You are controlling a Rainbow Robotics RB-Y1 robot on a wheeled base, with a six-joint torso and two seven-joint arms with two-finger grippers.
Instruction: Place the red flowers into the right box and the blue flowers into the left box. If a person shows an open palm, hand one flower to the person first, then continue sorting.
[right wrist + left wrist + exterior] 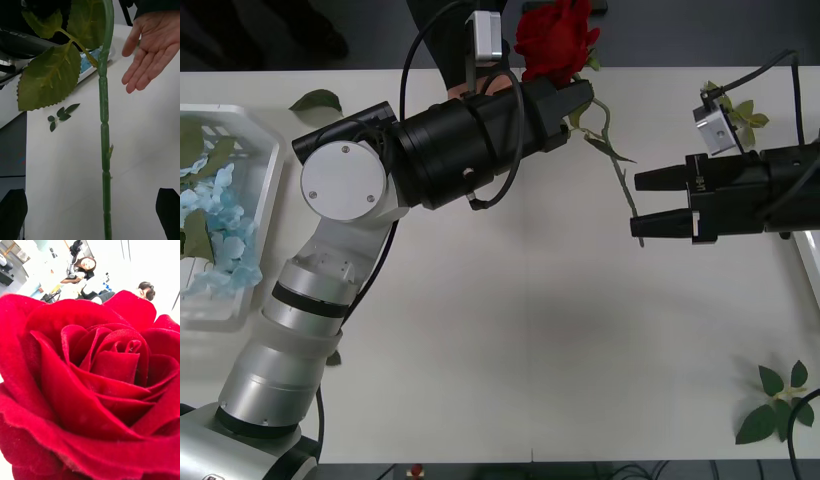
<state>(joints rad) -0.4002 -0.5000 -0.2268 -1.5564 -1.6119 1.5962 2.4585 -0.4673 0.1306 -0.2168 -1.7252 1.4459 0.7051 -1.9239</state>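
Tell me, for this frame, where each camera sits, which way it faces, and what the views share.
Front view: above the arms, facing down at the table; both arms show, the left end effector at the red rose.
Right wrist view: on the right arm, facing along the rose's stem toward the person's open palm; open fingertips at the corners.
Left wrist view: on the left arm, close against the bloom.
All three share the rose.

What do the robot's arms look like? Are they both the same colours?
The left arm has silver-grey and white round segments, then a fat black forearm looped with black cable. The right arm looks black and boxy. Each carries a small grey camera box. The right tool has black fingers.
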